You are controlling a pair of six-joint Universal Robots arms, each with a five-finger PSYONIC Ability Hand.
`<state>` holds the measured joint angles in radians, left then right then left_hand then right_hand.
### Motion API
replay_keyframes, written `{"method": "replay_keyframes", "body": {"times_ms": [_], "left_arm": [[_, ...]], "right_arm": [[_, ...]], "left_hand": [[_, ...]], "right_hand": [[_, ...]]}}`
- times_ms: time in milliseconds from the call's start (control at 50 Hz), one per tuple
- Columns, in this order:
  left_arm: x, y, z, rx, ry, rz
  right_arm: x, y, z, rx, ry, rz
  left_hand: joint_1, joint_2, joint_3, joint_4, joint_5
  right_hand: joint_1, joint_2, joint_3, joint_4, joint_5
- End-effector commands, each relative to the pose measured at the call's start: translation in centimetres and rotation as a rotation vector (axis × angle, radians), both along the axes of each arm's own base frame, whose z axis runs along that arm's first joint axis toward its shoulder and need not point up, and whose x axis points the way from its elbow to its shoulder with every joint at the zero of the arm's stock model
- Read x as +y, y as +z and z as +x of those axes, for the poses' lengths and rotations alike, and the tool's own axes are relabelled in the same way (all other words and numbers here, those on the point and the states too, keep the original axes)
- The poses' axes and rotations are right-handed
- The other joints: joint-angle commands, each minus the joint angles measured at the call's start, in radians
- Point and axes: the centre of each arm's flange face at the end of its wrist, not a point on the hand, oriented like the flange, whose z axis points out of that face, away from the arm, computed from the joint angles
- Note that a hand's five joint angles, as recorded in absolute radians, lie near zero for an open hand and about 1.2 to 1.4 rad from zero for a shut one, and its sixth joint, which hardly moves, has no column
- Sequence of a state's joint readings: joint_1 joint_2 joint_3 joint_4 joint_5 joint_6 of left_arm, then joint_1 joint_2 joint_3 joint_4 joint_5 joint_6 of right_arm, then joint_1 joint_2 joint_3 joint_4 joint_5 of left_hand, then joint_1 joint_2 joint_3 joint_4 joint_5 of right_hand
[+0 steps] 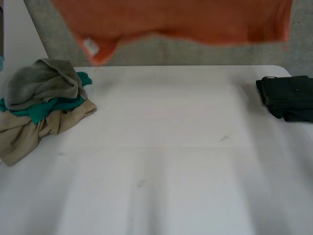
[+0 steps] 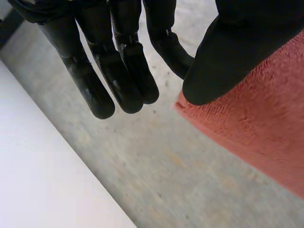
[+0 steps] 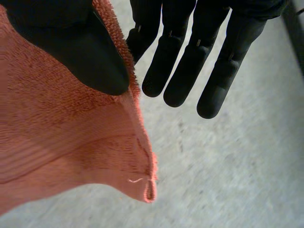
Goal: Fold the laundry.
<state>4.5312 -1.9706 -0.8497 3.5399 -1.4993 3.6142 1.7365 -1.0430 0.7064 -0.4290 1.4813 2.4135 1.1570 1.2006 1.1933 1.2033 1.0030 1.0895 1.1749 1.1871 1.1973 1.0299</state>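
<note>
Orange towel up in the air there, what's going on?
The robot holds the orange towel spread above the far side of the table, the left robot hand pinching one end under its thumb and the right robot hand the other. A rumpled pile of clothes waits on the table at the left; a dark folded garment lies at the right.

orange towel (image 1: 171,19): hanging aloft | clothes pile (image 1: 41,105): crumpled, left | dark garment (image 1: 288,98): folded, right

towel (image 1: 171,19) above, pile (image 1: 44,107) left, garment (image 1: 288,98) right
</note>
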Motion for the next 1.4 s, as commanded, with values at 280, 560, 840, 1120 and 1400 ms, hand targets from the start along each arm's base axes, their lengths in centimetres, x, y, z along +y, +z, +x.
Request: {"method": "replay_keyframes", "body": {"times_ms": [280,560,840,1120,1400], "left_arm": [[0.3,-19.0,-0.8,-0.129,-0.053,0.556],[9.3,-27.7,-0.3,-0.385,-0.097,0.968],[22.2,-23.0,3.5,-0.88,-0.169,1.255],[5.9,-22.5,-1.6,-0.572,0.028,0.833],[-0.6,-27.5,-5.0,-0.621,0.051,0.836]], "right_arm": [[-1.3,-18.8,1.7,0.118,0.091,0.595],[5.5,-27.4,-0.2,0.311,0.051,1.153],[14.1,-22.1,-7.2,0.666,-0.051,1.424],[3.1,-27.3,-2.7,0.391,-0.037,1.097],[-3.0,-30.5,1.8,0.32,0.022,0.765]], "left_hand": [[0.239,0.196,0.203,0.193,0.219],[0.239,0.196,0.203,0.193,0.219],[0.239,0.196,0.203,0.193,0.219],[0.239,0.196,0.203,0.193,0.219],[0.239,0.196,0.203,0.193,0.219]], "right_hand": [[0.307,0.221,0.209,0.199,0.192],[0.307,0.221,0.209,0.199,0.192],[0.307,0.221,0.209,0.199,0.192],[0.307,0.221,0.209,0.199,0.192],[0.307,0.221,0.209,0.199,0.192]]}}
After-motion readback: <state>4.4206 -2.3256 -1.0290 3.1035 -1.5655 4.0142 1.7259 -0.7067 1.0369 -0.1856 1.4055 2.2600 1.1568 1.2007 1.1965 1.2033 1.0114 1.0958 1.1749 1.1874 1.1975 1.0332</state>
